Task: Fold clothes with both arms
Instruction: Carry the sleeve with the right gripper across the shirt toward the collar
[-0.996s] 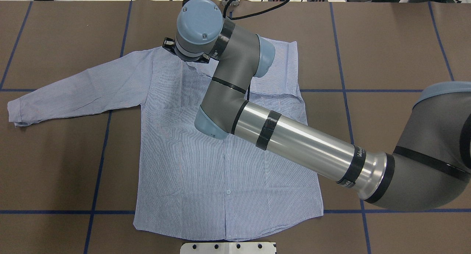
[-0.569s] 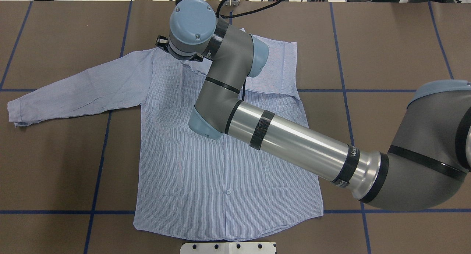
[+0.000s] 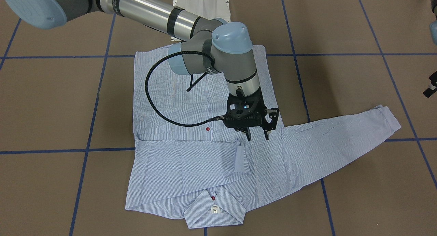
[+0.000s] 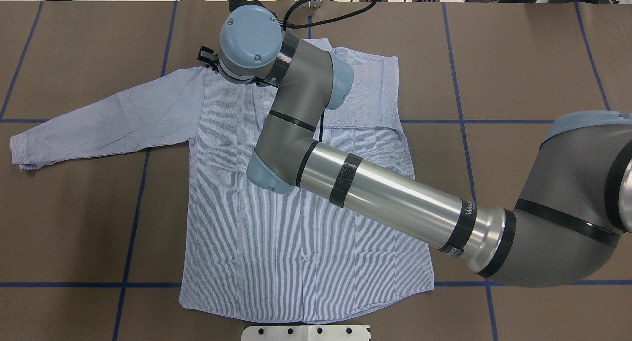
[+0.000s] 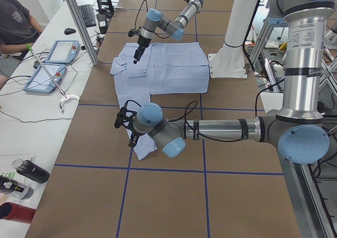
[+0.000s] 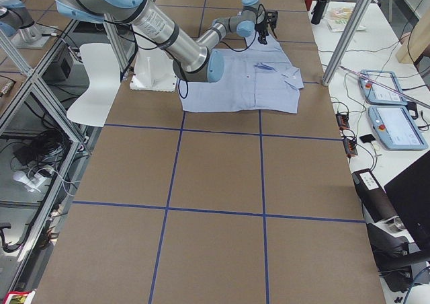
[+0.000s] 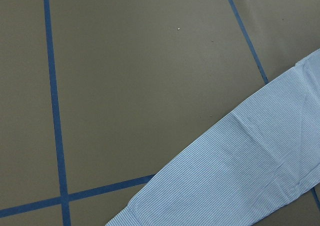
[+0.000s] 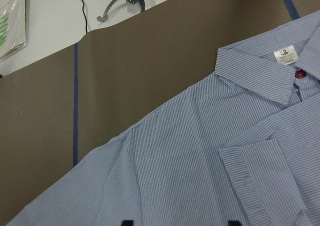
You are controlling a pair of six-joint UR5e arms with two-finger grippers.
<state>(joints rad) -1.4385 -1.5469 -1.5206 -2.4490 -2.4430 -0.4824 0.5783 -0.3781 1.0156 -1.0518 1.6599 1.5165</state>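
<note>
You find the shirt (image 3: 177,106) lying flat on the brown table (image 3: 51,102), front side up, with the collar (image 3: 215,208) on the side away from the robot. The sleeve on the robot's right side is folded over the chest. Its cuff (image 3: 241,160) lies near the middle of the body. The stretched sleeve (image 3: 341,143) reaches out flat to the robot's left and lies across the blue tape lines (image 4: 133,222) of the table.

The right arm (image 3: 146,10) reaches over the shirt, and the right gripper (image 3: 257,137) points down at the place where the stretched sleeve joins the body. Its two fingers stand wide apart and there is nothing between them. The tips do not touch the cloth. In the right wrist view the dark fingertips (image 8: 127,222) show at the bottom edge, well apart. Beyond them you see striped cloth, the folded cuff, the white label (image 8: 283,54) in the collar and one dark red button (image 8: 300,74).

The left arm (image 5: 221,128) is high over the table, and the left gripper (image 5: 126,127) is near the end of the stretched sleeve. The left wrist view shows only that sleeve and bare table. This gripper is wide open.
</note>
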